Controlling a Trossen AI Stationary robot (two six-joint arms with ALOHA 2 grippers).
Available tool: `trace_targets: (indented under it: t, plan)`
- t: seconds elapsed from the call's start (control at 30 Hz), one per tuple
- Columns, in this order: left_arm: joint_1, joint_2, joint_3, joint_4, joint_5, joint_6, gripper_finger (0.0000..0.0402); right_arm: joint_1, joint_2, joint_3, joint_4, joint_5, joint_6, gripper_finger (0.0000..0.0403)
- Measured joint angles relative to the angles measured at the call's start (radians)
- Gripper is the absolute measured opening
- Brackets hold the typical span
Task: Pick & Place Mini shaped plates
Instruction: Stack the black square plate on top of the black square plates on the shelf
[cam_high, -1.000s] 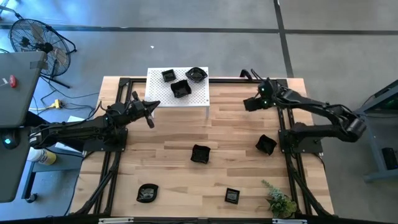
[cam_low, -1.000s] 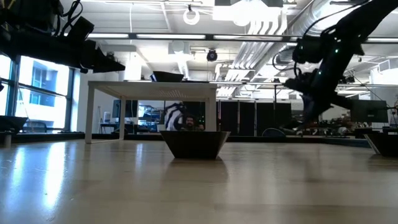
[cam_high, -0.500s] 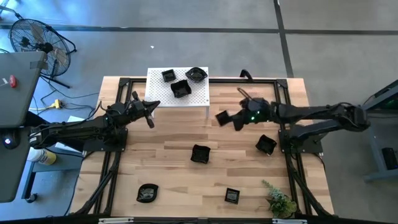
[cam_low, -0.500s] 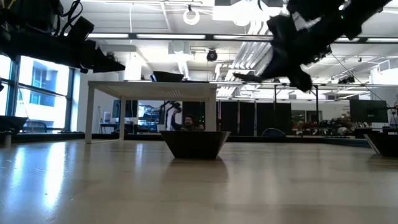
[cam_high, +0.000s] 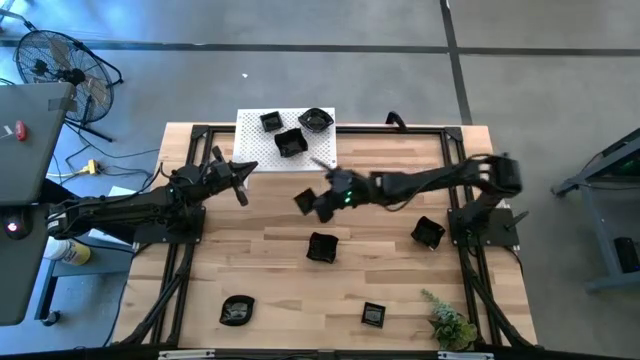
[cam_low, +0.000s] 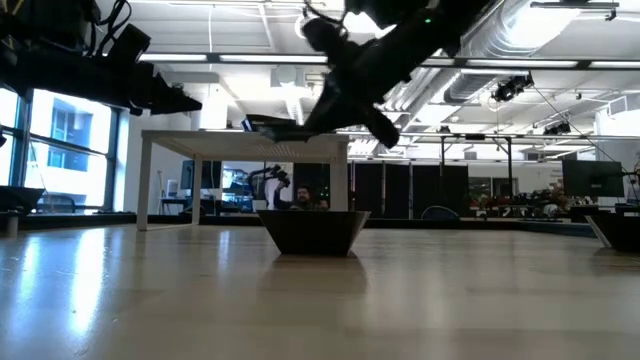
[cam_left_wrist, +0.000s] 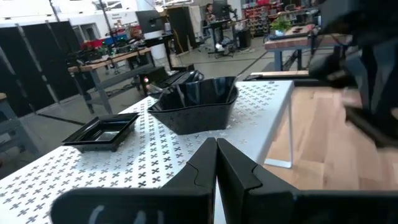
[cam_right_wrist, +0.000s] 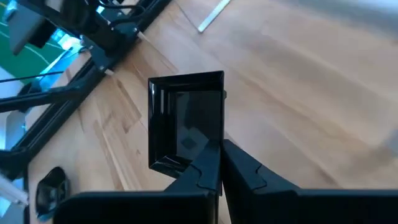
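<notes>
Glossy black rectangular mini plate (cam_right_wrist: 185, 121), raised rim, in right hand (cam_right_wrist: 217, 152)

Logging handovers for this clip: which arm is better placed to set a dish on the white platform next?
Right. Its tool is shut on a small glossy black square dish in the air beside the white perforated platform. The left tool, shut and empty, waits at the platform's other side.

The table (cam_high: 270, 255) is pale butcher-block wood with a smooth, lightly shiny finish and visible plank seams. The mini shaped plates (cam_right_wrist: 186, 121) look like glossy black plastic, catching reflections. A white perforated platform (cam_left_wrist: 155, 155) has a matt, cross-punched surface. Both arms and each pincer (cam_left_wrist: 216, 163) appear matt black. The floor (cam_high: 300, 80) is smooth grey concrete.
</notes>
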Motion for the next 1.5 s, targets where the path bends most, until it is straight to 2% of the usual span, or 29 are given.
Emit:
trace_targets:
  t: [0.3, 0.63, 1.13, 1.33, 1.5]
  plan:
    - [0.0, 0.0, 0.0, 0.002, 0.019, 0.002, 0.0005, 0.048, 0.139, -0.02, 0.124, 0.145, 0.289, 0.0002]
    - [0.0, 0.0, 0.0, 0.013, 0.046, 0.002, 0.0005, 0.059, 0.236, -0.021, 0.18, 0.189, 0.436, 0.0002]
    - [0.0, 0.0, 0.001, 0.009, 0.048, 0.001, 0.0005, 0.063, 0.289, -0.021, 0.205, 0.152, 0.456, 0.0005]
    - [0.0, 0.0, 0.001, -0.003, 0.048, 0.001, 0.0005, 0.063, 0.289, -0.021, 0.206, 0.112, 0.41, 0.005]
    - [0.0, 0.0, 0.006, -0.067, 0.061, 0.0, 0.0005, 0.049, 0.271, -0.021, 0.187, -0.001, 0.26, 0.0091]
